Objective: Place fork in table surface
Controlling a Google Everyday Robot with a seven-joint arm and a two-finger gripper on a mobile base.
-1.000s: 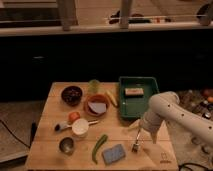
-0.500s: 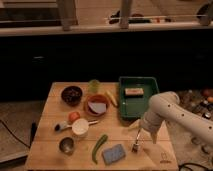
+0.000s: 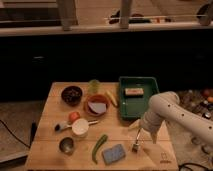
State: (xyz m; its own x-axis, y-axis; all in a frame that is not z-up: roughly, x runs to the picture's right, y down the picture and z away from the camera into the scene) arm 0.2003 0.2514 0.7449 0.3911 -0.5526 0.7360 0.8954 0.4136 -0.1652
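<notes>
Here, table surface [image 3: 55, 145], gripper [image 3: 138, 131] above fork [image 3: 136, 141]

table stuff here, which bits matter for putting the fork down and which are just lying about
In the job:
fork, lying under the hand
table surface, bare wood near the front right corner

Just lying about:
green tray
blue sponge
long green vegetable
dark bowl
white cup

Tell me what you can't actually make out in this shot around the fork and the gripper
- Gripper, camera view: hangs over the table surface right of the blue sponge; the gap between it and the fork is too blurred to judge.
- Fork: its separate tines, too small.
- Arm: cut off by the right edge.
</notes>
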